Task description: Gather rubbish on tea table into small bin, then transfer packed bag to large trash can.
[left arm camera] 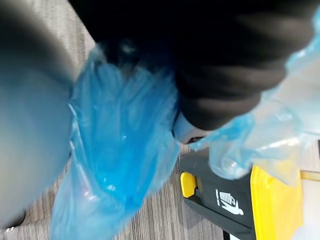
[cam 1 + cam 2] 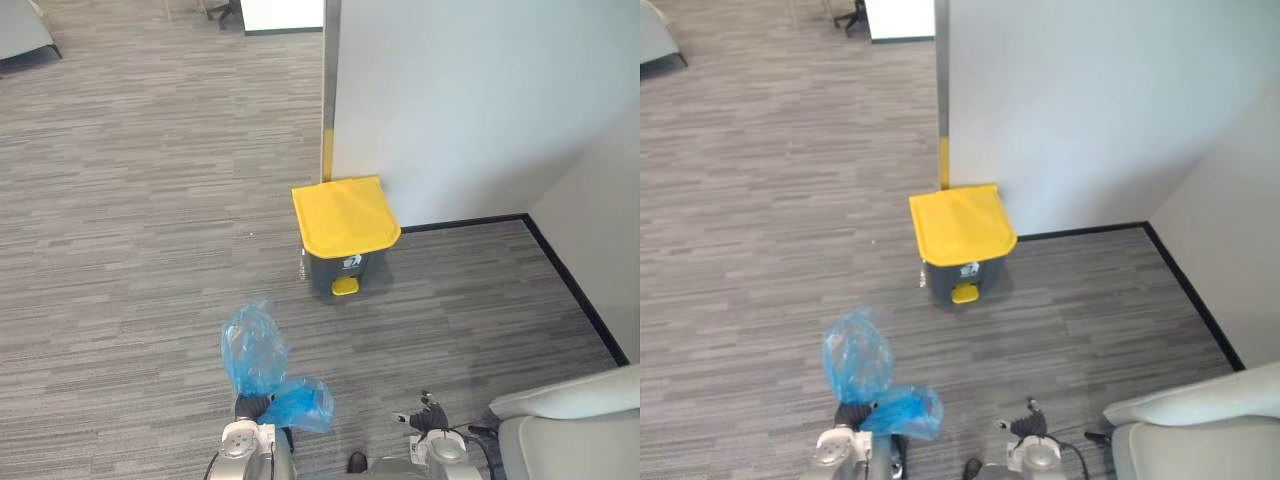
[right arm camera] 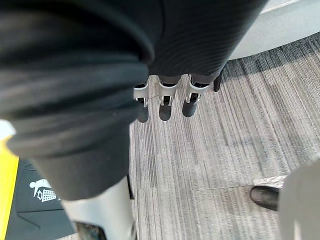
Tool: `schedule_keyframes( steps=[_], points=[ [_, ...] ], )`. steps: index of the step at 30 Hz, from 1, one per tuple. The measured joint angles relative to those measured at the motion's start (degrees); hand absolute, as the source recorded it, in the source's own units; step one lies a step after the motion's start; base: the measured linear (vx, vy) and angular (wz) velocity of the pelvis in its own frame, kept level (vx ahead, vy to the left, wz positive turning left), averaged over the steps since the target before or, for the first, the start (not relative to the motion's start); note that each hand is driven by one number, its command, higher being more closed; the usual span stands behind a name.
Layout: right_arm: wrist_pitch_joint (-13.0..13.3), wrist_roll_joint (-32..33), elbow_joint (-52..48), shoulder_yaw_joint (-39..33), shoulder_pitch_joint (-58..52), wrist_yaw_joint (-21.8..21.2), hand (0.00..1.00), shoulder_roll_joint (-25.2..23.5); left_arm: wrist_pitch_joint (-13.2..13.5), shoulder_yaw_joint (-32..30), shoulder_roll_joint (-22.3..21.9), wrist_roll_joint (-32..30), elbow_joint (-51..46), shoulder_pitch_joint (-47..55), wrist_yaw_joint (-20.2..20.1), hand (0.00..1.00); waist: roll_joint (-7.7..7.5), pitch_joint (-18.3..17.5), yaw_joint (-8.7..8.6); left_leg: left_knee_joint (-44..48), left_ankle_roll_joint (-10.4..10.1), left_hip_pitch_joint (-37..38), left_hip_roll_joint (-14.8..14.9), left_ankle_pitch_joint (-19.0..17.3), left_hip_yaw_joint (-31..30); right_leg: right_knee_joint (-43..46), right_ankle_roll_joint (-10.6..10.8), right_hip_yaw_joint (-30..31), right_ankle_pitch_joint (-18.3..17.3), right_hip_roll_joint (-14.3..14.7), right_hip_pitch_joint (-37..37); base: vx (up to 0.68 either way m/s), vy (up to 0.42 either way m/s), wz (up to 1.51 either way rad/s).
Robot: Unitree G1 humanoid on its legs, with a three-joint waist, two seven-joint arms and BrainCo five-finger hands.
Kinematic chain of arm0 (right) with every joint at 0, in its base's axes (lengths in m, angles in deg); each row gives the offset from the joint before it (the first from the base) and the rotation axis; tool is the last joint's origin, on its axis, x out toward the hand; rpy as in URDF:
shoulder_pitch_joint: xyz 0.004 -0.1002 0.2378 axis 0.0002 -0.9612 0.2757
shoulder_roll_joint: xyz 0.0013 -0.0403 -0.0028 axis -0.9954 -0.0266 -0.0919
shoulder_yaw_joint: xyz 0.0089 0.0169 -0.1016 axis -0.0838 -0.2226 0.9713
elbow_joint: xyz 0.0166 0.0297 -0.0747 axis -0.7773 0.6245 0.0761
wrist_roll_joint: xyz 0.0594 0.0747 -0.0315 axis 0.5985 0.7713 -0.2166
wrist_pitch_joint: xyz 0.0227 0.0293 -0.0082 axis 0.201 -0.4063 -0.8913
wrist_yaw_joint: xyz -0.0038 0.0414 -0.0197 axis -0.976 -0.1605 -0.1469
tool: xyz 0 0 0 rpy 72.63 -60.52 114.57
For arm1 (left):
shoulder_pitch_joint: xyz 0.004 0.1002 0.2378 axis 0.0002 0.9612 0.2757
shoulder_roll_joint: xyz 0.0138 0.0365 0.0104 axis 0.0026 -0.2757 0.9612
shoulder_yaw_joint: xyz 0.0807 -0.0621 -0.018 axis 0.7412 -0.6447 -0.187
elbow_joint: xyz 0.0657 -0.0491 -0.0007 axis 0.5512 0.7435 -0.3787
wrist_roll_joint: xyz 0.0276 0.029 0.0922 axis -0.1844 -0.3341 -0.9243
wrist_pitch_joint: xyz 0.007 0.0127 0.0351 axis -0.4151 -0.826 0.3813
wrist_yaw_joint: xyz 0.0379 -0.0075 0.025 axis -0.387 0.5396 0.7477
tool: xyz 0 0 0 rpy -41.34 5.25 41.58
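Blue plastic bag (image 2: 255,350) is bunched in the left hand (image 2: 252,406). The fist is curled round its gathered middle, fingertips mostly buried in the film. One lobe puffs up past the fingers and another bulges out to the thumb side, toward the right hand. The bag is off the floor and translucent, its contents unclear.

Right hand (image 2: 431,415) hangs low and holds nothing. Its fingers (image 3: 164,107) are straight and relaxed, dark tips pointing down at the grey striped carpet (image 2: 130,200).

Large trash can (image 2: 335,272) stands well ahead of both sets of fingertips, apart from them. It has a dark grey body and a yellow lid (image 2: 345,215), which is down. The yellow foot pedal (image 2: 345,286) on its front faces the hands. It sits on the carpet against the white wall (image 2: 460,100).

The only marking is a white pictogram (image 1: 229,201) on the can's dark front, above the pedal: a figure dropping litter into a bin. No lettering can be made out on it. In the head views it is a white speck, too small to read.

Light grey sofa (image 2: 570,430) sits near the right hand's fingers, on the side away from the bag.
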Motion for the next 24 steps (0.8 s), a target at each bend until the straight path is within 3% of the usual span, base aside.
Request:
schedule_keyframes(
  steps=[2, 3, 5, 6, 7, 9, 11, 13, 14, 15, 16, 17, 19, 21, 23, 24],
  points=[
    [0.0, -0.1, 0.2, 0.0, -0.3, 0.0, 0.00, -0.2, -0.1, 0.5, 0.5, 0.0, 1.5, -0.1, 0.0, 1.00, -0.55, -0.3, 0.07, 0.5, 0.6, 1.4, -1.4, -3.7, 1.9, 5.4, 1.4, 1.5, -1.0, -2.1, -1.5, 0.34, 0.168, -0.28],
    [0.0, -0.2, 0.3, 0.0, -0.3, -0.1, 0.00, -0.2, -0.2, 0.6, 0.6, 0.0, 1.8, -0.1, 0.0, 1.00, -0.30, -0.2, 0.00, 0.0, 1.0, 3.0, -2.0, -4.9, 2.5, 12.7, 1.8, 3.0, -1.0, -2.8, -4.3, 0.30, 0.199, -0.27],
    [0.0, -0.5, 0.7, 0.5, -0.7, -0.2, 0.00, -0.4, -0.2, 1.9, 1.6, 0.0, 2.1, 0.6, 0.1, 1.00, -0.35, -0.3, -0.29, -2.1, 1.6, 7.3, -3.4, -6.4, 3.0, 28.8, 7.5, 3.8, 2.1, -4.8, -10.4, 0.32, 0.177, -0.07],
    [0.1, -0.6, 0.4, 0.4, -0.8, -0.3, 0.00, -0.3, -0.2, 3.3, 2.7, 0.0, 2.2, 0.8, 0.1, 1.00, -0.51, -0.4, -0.82, -2.5, 2.3, 9.3, -3.9, -7.3, 2.7, 36.3, 8.4, 3.8, 3.5, -5.7, -13.2, 0.44, 0.102, 0.22],
    [0.2, -0.6, 0.3, 0.4, -0.7, -0.3, 0.00, -0.2, -0.3, 3.9, 3.6, 0.0, 2.5, 0.8, 0.1, 1.00, -0.33, -0.2, -1.22, -2.5, 2.8, 11.6, -4.2, -8.6, 1.6, 42.3, 6.1, 2.5, 2.5, -6.2, -15.7, 0.37, 0.072, 0.28],
    [0.5, -0.5, 0.2, 0.4, -0.7, -0.2, 0.00, -0.2, -0.3, 3.9, 4.3, 0.0, 2.6, 0.5, 0.1, 1.00, -0.84, 0.0, -1.63, -3.0, 2.6, 15.8, -4.0, -9.6, 0.2, 45.0, 2.8, -0.9, -0.8, -6.4, -20.1, 0.43, -0.026, 0.49],
    [0.5, -0.5, 0.3, 0.4, -0.7, -0.3, 0.00, 0.0, -0.3, 3.8, 4.3, 0.0, 2.7, 0.5, 0.1, 1.00, -0.78, 0.1, -1.96, -3.8, 2.5, 17.8, -3.6, -9.6, -0.5, 42.2, 1.7, -2.1, -1.7, -5.7, -21.7, 0.42, -0.092, 0.43],
    [0.9, -0.5, 0.0, 0.3, 0.3, -0.2, 0.00, 0.2, -0.3, 3.7, 4.3, 0.0, 2.9, 0.0, 0.1, 1.00, 0.10, 0.8, -3.36, -5.3, 2.5, 20.3, -1.9, -9.6, -2.9, 32.0, 0.5, -3.7, -1.7, -3.2, -23.9, 0.42, -0.154, 0.59],
    [1.1, -0.5, 0.0, 0.3, 0.5, -0.2, 0.00, 0.1, -0.3, 3.5, 4.3, 0.0, 3.2, -0.4, 0.1, 1.00, 0.10, 0.9, -3.50, -6.3, 2.3, 21.5, -1.2, -9.7, -3.8, 23.9, 0.6, -3.6, 0.7, -1.8, -24.6, 0.44, -0.202, 0.68],
    [1.1, -0.5, 0.1, 0.4, 0.1, -0.2, 0.00, 0.0, -0.3, 3.5, 4.6, -0.1, 3.2, -0.7, 0.0, 1.00, -0.81, 0.6, -3.55, -6.6, 0.7, 22.5, -1.4, -10.5, -5.0, 12.4, 0.7, -3.3, 7.3, -1.4, -23.8, 0.46, -0.220, 0.74],
    [1.2, -0.2, 0.3, 0.2, -0.2, -0.3, 0.00, 0.0, -0.2, 3.4, 5.1, -0.4, 3.4, -1.0, -0.1, 1.00, -2.25, 0.7, -3.66, -6.6, -1.4, 23.4, -2.3, -11.8, -6.1, 8.6, -1.6, -2.9, 16.3, -2.0, -22.9, 0.47, -0.231, 0.49],
    [1.1, -0.4, 0.9, -0.8, 1.2, -0.3, 0.00, 0.8, -0.3, 3.3, 3.9, -0.9, 5.6, -2.0, -0.1, 1.00, 0.69, 1.4, -3.23, -6.7, -2.5, 24.6, 0.2, -12.7, -7.4, 10.4, -2.7, -4.1, 14.9, 0.0, -22.3, 0.41, -0.194, 0.20],
    [1.1, -0.5, 1.9, -2.0, 2.5, -0.3, 0.00, 1.0, -0.2, 3.2, 3.2, -1.1, 5.7, -2.4, -0.9, 1.00, 1.25, 1.5, -3.40, -7.5, -2.6, 24.7, 0.9, -10.7, -7.5, 12.1, -3.9, -4.7, 11.3, 0.5, -22.5, 0.40, -0.199, 0.09],
    [0.9, -0.4, 2.1, -3.5, 1.9, -0.4, 0.00, 1.0, -0.2, 3.2, 1.9, -1.4, 5.7, -2.9, -1.2, 1.00, 1.83, 1.8, -3.96, -6.0, -4.1, 26.2, 2.4, -8.9, -8.2, 12.2, -4.5, -6.6, 8.7, 1.1, -19.4, 0.32, -0.176, 0.30],
    [0.8, -0.5, 1.9, -3.5, 1.0, -0.4, 0.00, 1.0, -0.1, 2.7, 0.7, -1.7, 5.5, -2.9, -1.3, 1.00, 1.99, 1.9, -3.79, 2.5, -5.1, 24.9, 4.1, -8.4, -8.4, 9.3, -4.6, -6.9, 8.3, 2.4, -14.7, 0.27, -0.124, 0.13],
    [0.8, -0.5, 1.6, -3.2, 0.3, -0.4, 0.00, 0.7, -0.1, 2.5, -0.1, -1.7, 5.4, -2.7, -1.5, 1.00, 1.96, 1.8, -3.33, 12.1, -7.4, 21.2, 5.3, -7.2, -8.1, 6.5, -5.2, -6.7, 7.7, 2.9, -11.7, 0.18, -0.053, 0.03]
  ],
)
